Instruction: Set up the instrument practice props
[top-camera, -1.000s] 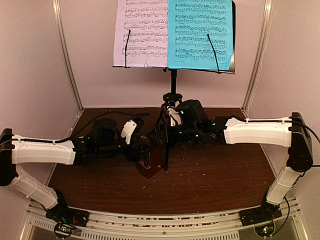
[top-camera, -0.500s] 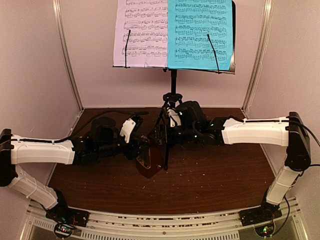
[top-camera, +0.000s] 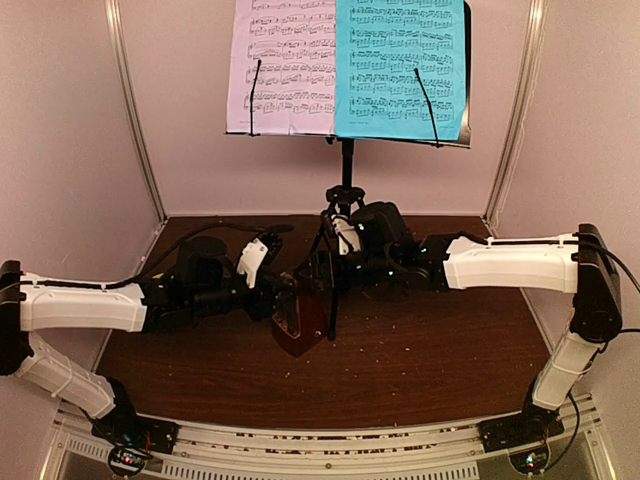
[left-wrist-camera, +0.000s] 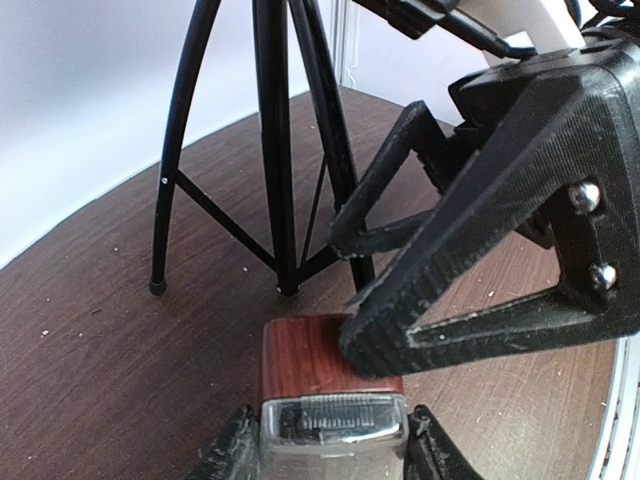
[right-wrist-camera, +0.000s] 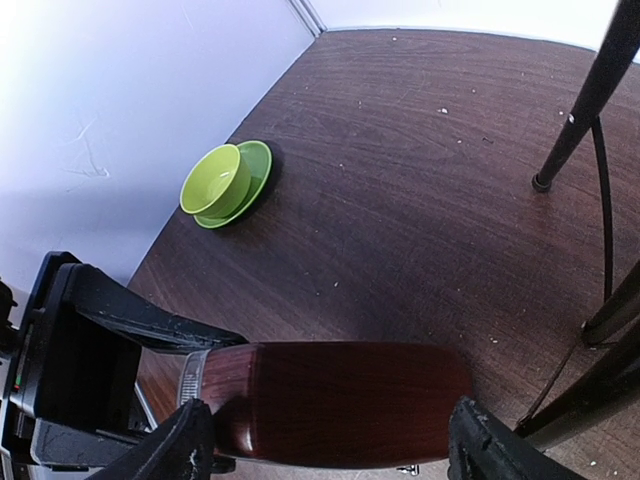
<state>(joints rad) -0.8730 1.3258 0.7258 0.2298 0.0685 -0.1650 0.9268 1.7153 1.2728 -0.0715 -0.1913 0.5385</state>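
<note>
Both arms have hardly moved. Now left gripper (left-wrist-camera: 333, 442) clamps the metronome's clear cover and right gripper (right-wrist-camera: 335, 435) the metronome (left-wrist-camera: 300, 365) itself between their fingers. On white sheet (top-camera: 282, 65) and cyan sheet (top-camera: 400, 65), only music notes are readable

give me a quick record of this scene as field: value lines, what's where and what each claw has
stand: black music stand upright on its tripod at the back of the table
sheets: white sheet left, cyan sheet right, both on the stand
metronome: brown wooden metronome in front of the tripod, between both arms
left claw: shut on the metronome's clear cover
right claw: shut on the metronome
bowl: lime-green bowl by the wall, untouched
</note>
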